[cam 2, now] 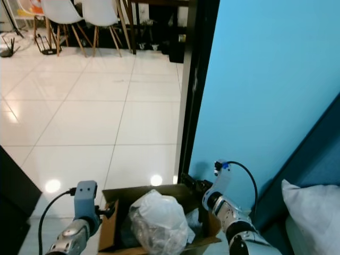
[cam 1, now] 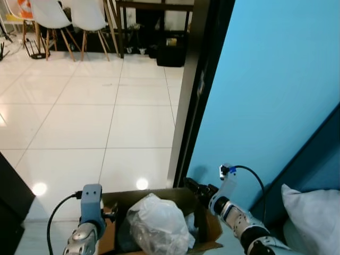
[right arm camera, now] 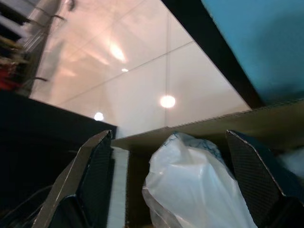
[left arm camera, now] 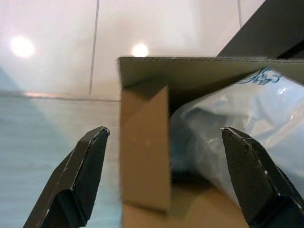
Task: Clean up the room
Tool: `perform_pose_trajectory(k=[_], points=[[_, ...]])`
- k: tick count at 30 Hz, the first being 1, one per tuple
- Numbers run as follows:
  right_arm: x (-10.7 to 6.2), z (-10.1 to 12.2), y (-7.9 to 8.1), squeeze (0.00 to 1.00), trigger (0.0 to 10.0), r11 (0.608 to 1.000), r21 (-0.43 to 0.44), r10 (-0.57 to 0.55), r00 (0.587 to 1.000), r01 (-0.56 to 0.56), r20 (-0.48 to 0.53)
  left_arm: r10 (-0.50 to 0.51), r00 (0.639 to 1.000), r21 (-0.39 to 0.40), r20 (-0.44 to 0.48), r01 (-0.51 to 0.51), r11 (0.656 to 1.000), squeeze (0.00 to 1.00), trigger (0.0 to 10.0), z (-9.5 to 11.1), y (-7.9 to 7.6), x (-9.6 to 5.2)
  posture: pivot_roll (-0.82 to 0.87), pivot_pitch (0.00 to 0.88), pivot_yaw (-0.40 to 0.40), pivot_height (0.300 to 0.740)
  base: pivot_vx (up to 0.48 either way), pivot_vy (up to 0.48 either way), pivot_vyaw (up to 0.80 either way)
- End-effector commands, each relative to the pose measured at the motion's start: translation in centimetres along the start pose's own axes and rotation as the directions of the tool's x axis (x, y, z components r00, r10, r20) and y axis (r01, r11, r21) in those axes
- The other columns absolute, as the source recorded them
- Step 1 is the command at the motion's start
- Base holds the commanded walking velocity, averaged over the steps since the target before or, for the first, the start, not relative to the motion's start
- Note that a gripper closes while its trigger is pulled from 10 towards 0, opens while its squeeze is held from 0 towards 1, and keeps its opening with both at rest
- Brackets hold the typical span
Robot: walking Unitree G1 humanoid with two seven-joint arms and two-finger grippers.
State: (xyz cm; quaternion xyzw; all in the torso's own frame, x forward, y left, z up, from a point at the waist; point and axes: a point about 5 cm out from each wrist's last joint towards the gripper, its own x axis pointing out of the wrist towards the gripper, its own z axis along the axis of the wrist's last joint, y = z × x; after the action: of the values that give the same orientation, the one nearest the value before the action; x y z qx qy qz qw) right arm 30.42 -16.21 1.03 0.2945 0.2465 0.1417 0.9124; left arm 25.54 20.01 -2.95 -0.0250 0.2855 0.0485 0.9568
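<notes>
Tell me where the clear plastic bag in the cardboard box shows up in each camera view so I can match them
Left eye view: plastic bag at bottom centre, inside the cardboard box.
Right eye view: bottom centre, slightly left of the middle.
Left wrist view: right of the box's folded flap, behind one finger of the left gripper.
Right wrist view: lower middle, between the fingers of the right gripper.
Shared landmark: the box's brown far wall behind the bag.

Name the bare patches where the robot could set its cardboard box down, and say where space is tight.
Free: the white tiled floor from the cardboard box to the white chairs, left of the dark door frame. Crowded: the box holds a clear plastic bag, with the left tool and right tool at its sides; a white pillow lies right.
</notes>
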Motion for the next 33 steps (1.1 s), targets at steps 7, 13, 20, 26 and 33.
perform_pose_trajectory(k=[7,13,20,26,33], points=[[-1.6,-1.9,-2.8,0.00,10.0,0.970,-0.034,-0.241,0.968,0.239,-0.064,0.035,0.993,0.022,-0.117,-0.033,0.999,0.00,10.0,-3.2,0.6,-1.0,0.05,0.000,-0.089,0.692,-0.480,0.000,0.00],[-3.0,-4.0,-4.4,0.00,10.0,0.930,-0.004,-0.366,0.924,0.368,-0.112,0.060,0.976,0.044,-0.208,-0.051,0.998,0.00,10.0,-5.3,1.2,-1.8,0.05,0.000,-0.088,0.692,-0.436,0.000,0.00],[-4.0,-6.4,-4.8,0.00,10.0,0.909,-0.028,-0.414,0.892,0.417,-0.182,0.090,0.948,0.054,-0.306,-0.077,0.996,0.00,10.0,-7.6,1.8,-3.0,0.05,0.000,-0.084,0.692,-0.404,0.000,0.00],[-4.9,-7.7,-5.5,0.00,10.0,0.881,-0.074,-0.471,0.853,0.467,-0.226,0.099,0.923,0.068,-0.372,-0.079,0.994,0.00,10.0,-9.3,2.0,-3.9,0.05,0.000,-0.081,0.692,-0.340,0.000,0.00],[-5.3,-8.1,-5.7,0.00,10.0,0.871,-0.083,-0.490,0.839,0.485,-0.237,0.097,0.912,0.086,-0.399,-0.068,0.994,0.00,10.0,-10.1,2.0,-4.4,0.05,0.000,-0.076,0.692,-0.338,0.000,0.00]])
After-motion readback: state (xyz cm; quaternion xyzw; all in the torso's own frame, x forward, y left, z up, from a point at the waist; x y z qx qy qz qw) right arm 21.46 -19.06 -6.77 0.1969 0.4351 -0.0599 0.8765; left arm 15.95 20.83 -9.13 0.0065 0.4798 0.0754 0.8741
